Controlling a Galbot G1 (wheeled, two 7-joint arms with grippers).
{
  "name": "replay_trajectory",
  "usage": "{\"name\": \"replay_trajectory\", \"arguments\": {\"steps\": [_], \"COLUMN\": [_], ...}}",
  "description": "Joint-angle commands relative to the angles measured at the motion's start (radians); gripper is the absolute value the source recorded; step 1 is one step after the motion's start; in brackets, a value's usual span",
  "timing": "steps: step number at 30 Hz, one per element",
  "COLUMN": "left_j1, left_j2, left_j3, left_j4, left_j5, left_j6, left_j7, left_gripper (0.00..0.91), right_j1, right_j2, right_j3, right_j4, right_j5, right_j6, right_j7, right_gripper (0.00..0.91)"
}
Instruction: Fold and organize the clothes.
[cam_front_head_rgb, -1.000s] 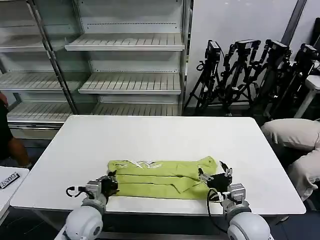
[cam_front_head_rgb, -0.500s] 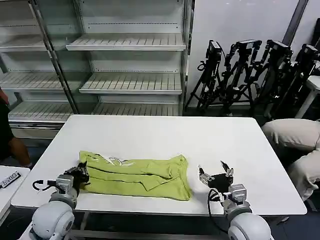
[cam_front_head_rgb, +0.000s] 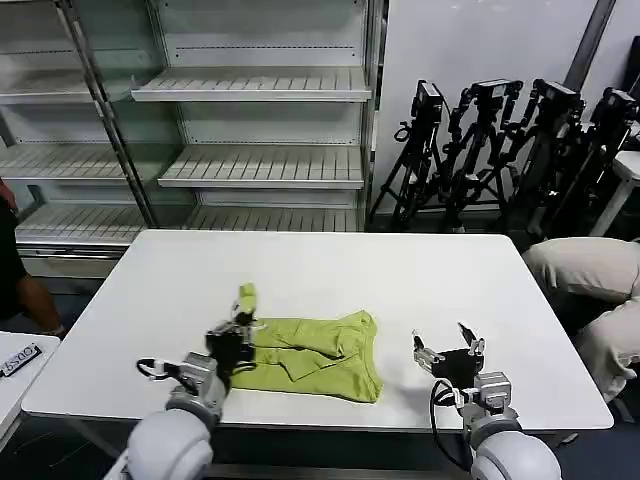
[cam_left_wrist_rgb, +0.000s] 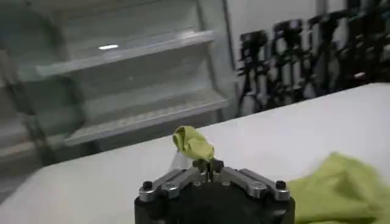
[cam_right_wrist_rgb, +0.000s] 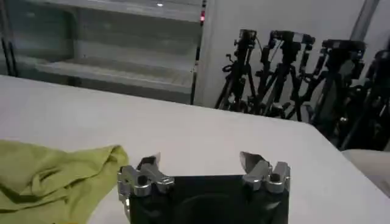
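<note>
The lime yellow-green T-shirt (cam_front_head_rgb: 318, 353) lies bunched in a folded strip near the front edge of the white table (cam_front_head_rgb: 320, 270). My left gripper (cam_front_head_rgb: 240, 325) is shut on the shirt's left end, and a tuft of fabric (cam_left_wrist_rgb: 192, 143) sticks up from its closed fingers. The rest of the shirt (cam_left_wrist_rgb: 335, 189) lies on the table beside it. My right gripper (cam_front_head_rgb: 447, 347) stands open over bare table just right of the shirt's right edge (cam_right_wrist_rgb: 58, 176), holding nothing. Its fingertips (cam_right_wrist_rgb: 149, 162) are spread wide.
Empty metal shelving (cam_front_head_rgb: 255, 130) stands behind the table. Black tripods (cam_front_head_rgb: 500, 140) line the back right wall. A seated person's legs in beige trousers show off the table's right side. A person's arm (cam_front_head_rgb: 20, 290) shows at the left edge.
My left gripper carried the shirt's left end rightward over the shirt, shortening the strip. The right gripper stayed open and shifted slightly right.
</note>
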Motion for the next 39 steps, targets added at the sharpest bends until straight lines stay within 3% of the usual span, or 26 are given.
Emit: {"name": "replay_trajectory", "arguments": {"steps": [1, 4, 13, 14, 15, 22, 28, 34, 39], "left_j1": [-0.083, -0.103, -0.173, -0.179, -0.182, -0.205, -0.166, -0.041, 0.038], "left_j2": [-0.106, -0.128, -0.189, -0.190, -0.192, -0.213, -0.152, -0.033, -0.051], "left_j3": [0.200, 0.226, 0.230, 0.223, 0.218, 0.202, 0.116, 0.006, 0.026], "left_j4": [-0.011, -0.020, 0.096, 0.112, 0.118, 0.135, 0.032, 0.037, 0.109], "left_j5": [-0.109, -0.218, -0.239, -0.237, -0.238, -0.238, -0.191, -0.178, -0.149], "left_j6": [-0.001, -0.001, -0.001, -0.002, -0.002, -0.038, -0.090, -0.003, -0.001], "left_j7": [-0.001, -0.021, -0.061, -0.063, -0.061, -0.016, 0.017, -0.070, -0.134], "left_gripper": [0.020, 0.020, 0.020, 0.534, 0.907, 0.907, 0.907, 0.907, 0.907], "right_j1": [-0.011, -0.005, -0.013, -0.015, -0.015, -0.010, -0.011, -0.004, 0.005], "right_j2": [0.001, 0.001, -0.004, -0.003, -0.003, -0.002, 0.003, 0.002, 0.004], "right_j3": [0.028, 0.027, 0.038, 0.039, 0.039, 0.038, 0.039, 0.040, 0.030], "right_j4": [0.010, 0.006, 0.014, 0.015, 0.015, 0.018, 0.010, 0.008, 0.001], "right_j5": [0.000, 0.000, 0.001, 0.001, 0.001, 0.002, 0.001, 0.005, 0.005], "right_j6": [-0.001, -0.001, -0.002, -0.002, -0.002, -0.002, 0.000, 0.002, 0.003], "right_j7": [0.000, 0.000, 0.000, -0.001, -0.001, -0.001, -0.004, -0.010, -0.009], "right_gripper": [0.907, 0.907, 0.907, 0.907, 0.907, 0.907, 0.907, 0.907, 0.907]}}
